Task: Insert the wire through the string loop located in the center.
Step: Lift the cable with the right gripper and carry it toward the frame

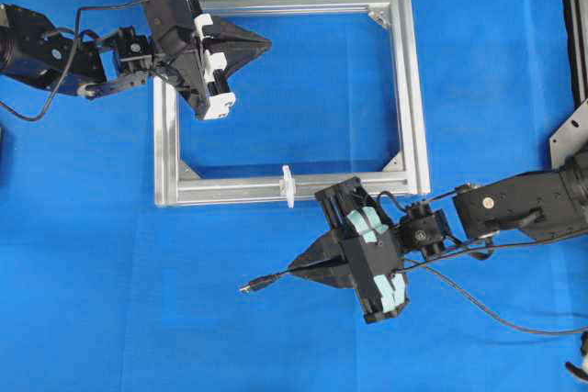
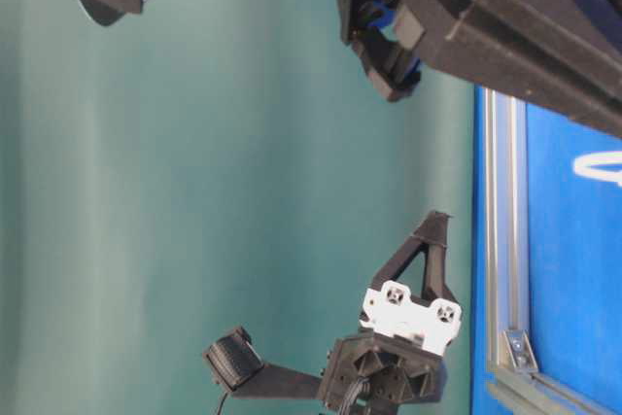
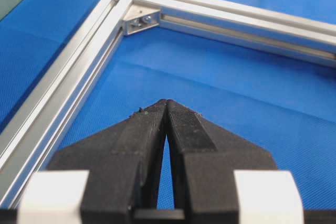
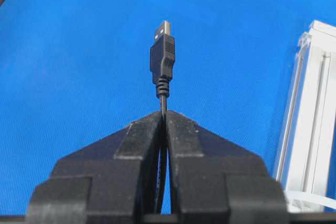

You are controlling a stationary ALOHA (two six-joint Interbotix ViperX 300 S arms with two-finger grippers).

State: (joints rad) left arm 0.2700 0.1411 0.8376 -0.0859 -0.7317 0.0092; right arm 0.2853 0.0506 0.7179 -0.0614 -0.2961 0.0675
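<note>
the wire (image 1: pixel 276 277) is sitting pinched in my right gripper (image 1: pixel 296 270), its short dark plug end sticking out past my fingertips and pointing left over the blue cloth (image 1: pixel 92 273), while the rest of it is trailing back under my wrist and off toward the right edge of the table. in my right wrist view the plug (image 4: pixel 163 56) is standing straight out beyond my clenched fingers (image 4: pixel 181 129), with the cord squeezed between them. the string loop (image 1: pixel 288 185) is standing upright on the near rail of the silver frame (image 1: pixel 409 89), just above and slightly left of my right gripper, and the plug tip is lying below that rail, apart from the loop and outside the frame. my left gripper (image 1: pixel 266 43) is hanging over the upper left part of the frame, its tip reaching in over the blue inside the frame, and it is clenched on nothing, the two pads pressed together as my left wrist view is showing. from table level the loop is perhaps the pale blurred shape at the right edge, though i cannot be sure.
</note>
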